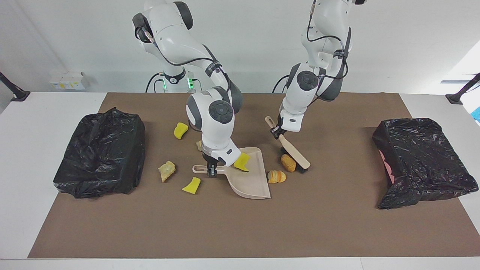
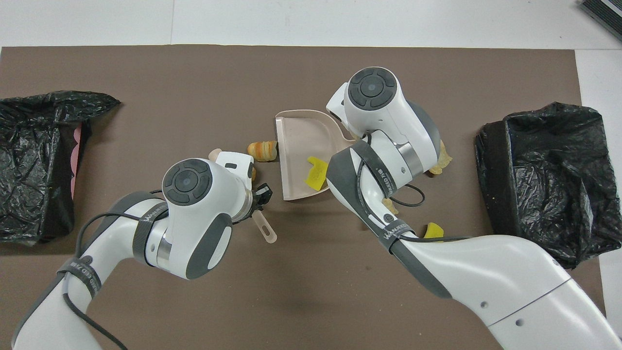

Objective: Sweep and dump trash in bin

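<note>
Facing view: left end effector [image 1: 278, 131] angled down, brush [image 1: 292, 150] on mat.

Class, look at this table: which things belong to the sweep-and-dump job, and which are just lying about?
Job:
- trash scraps, e.g. yellow sponge piece in the dustpan
- brush, held by left end effector
- right end effector, gripping the dustpan handle
- black-bagged bin at the right arm's end, second bin at the left arm's

Lying about:
- white box
- black pole base
- brown mat
</note>
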